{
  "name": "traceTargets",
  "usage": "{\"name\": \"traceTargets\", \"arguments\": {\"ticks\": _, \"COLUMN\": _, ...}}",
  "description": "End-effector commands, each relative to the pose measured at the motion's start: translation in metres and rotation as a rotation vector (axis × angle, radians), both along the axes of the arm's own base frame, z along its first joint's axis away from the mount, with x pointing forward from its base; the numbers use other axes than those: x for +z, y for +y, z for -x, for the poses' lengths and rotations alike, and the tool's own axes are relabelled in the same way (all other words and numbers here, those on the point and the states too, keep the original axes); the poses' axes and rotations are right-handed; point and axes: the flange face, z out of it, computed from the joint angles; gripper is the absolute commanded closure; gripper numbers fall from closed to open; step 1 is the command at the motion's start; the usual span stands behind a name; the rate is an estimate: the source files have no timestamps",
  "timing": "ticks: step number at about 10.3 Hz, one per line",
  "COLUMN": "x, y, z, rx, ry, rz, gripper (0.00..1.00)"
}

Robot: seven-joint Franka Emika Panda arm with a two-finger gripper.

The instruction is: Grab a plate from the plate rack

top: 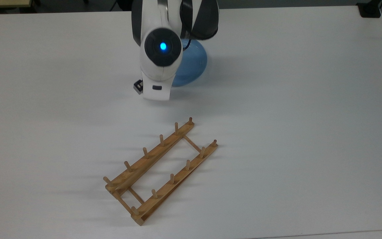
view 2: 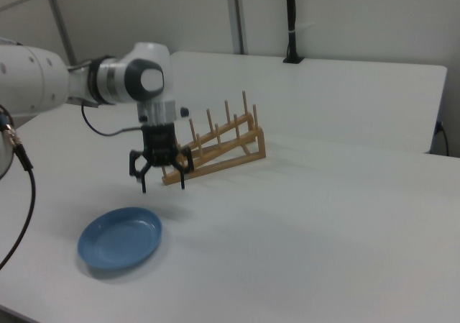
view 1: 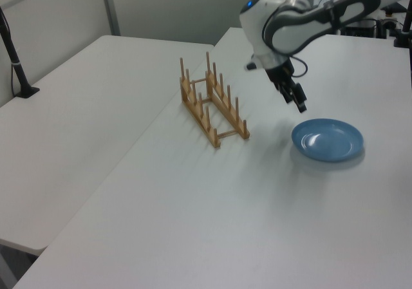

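Observation:
The light-blue plate [view 2: 120,238] lies flat on the white table [top: 310,99], apart from the plate rack; the arm partly covers the plate [top: 192,63] in the top view. The wooden plate rack [view 2: 215,147] stands bare, nothing between its pegs [top: 161,171]. My gripper [view 2: 162,186] hangs open above the table, just off the plate's rim on the rack side, holding nothing. In the left view the gripper [view 1: 299,102] is up and left of the plate [view 1: 327,139], to the right of the rack [view 1: 212,105].
A black clamp post [view 1: 16,64] stands on a second table at the left view's left, and is seen again at the back [view 2: 291,21] in the right view. A black cable [view 2: 21,193] hangs at the right view's left. A black object [top: 370,10] sits at the table's far corner.

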Motion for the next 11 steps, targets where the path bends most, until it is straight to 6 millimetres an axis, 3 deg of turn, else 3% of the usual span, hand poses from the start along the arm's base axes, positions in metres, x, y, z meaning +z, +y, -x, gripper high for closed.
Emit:
{"name": "traceTargets", "arguments": {"ticks": 1, "x": 0.095, "y": 0.003, "z": 0.019, "rx": -0.220, "ry": -0.180, "rz": 0.065, "gripper": 0.00}}
{"name": "traceTargets", "arguments": {"ticks": 3, "x": 0.158, "y": 0.005, "z": 0.037, "rx": -0.472, "ry": -0.316, "rz": 0.098, "gripper": 0.00}}
{"name": "traceTargets", "arguments": {"ticks": 5, "x": 0.206, "y": 0.000, "z": 0.057, "rx": -0.682, "ry": -0.406, "rz": 0.085, "gripper": 0.00}}
{"name": "traceTargets", "arguments": {"ticks": 6, "x": 0.216, "y": -0.006, "z": 0.064, "rx": -0.707, "ry": -0.414, "rz": 0.060, "gripper": 0.00}}
{"name": "traceTargets", "arguments": {"ticks": 11, "x": 0.221, "y": -0.016, "z": 0.068, "rx": -0.724, "ry": -0.418, "rz": 0.062, "gripper": 0.00}}
